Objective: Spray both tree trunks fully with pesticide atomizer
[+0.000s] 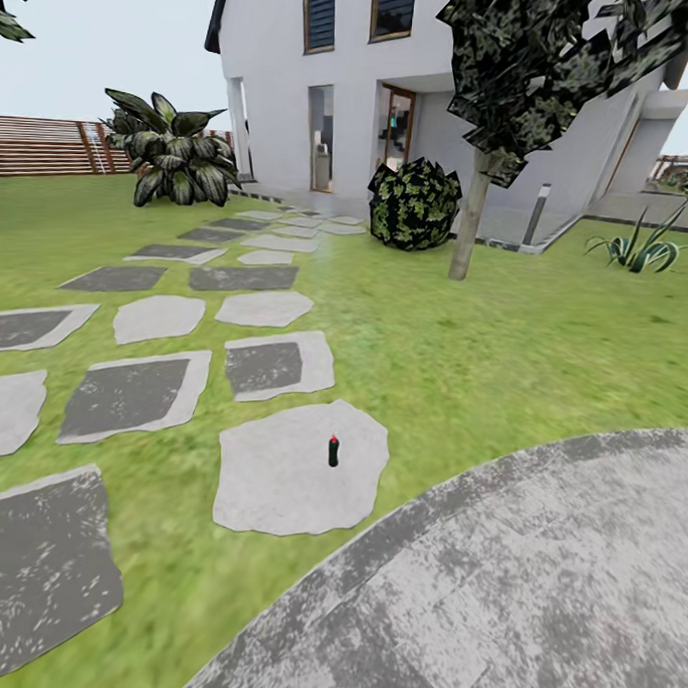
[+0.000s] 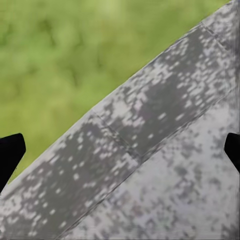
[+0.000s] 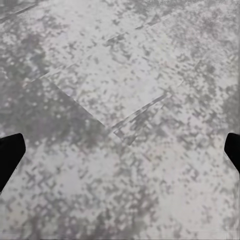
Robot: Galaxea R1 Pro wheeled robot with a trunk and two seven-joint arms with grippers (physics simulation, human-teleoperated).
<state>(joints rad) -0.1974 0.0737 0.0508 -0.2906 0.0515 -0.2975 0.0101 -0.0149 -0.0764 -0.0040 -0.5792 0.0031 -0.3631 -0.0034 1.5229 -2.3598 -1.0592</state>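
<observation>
I cannot read the label on the pesticide atomizer [image 1: 333, 451], too small; the tree [image 1: 526, 62] crown is cut off at the top edge.

bottle [image 1: 333, 451]: dark body, red top, looks like plastic; too small to judge gloss
slab under bottle [image 1: 278, 481]: pale grey stone, flat, matt, fine speckle
other slabs [image 1: 132, 395]: same stone, some with darker grey patches, matt
paved circle [image 1: 493, 591]: rough grey stone, mottled light/dark, jointed blocks, matt
lawn [image 1: 504, 341]: green grass, soft blurry texture
fence [image 1: 42, 146]: brown wood, horizontal slats
house wall [image 1: 265, 80]: white, smooth, matt, plaster-like
tree trunk [image 1: 469, 229]: grey-brown bark, mottled
bush [image 1: 414, 203]: ragged dark green leaves
left gripper [image 2: 120, 150]: black fingertips, matt
right gripper [image 3: 120, 152]: black fingertips, matt
</observation>
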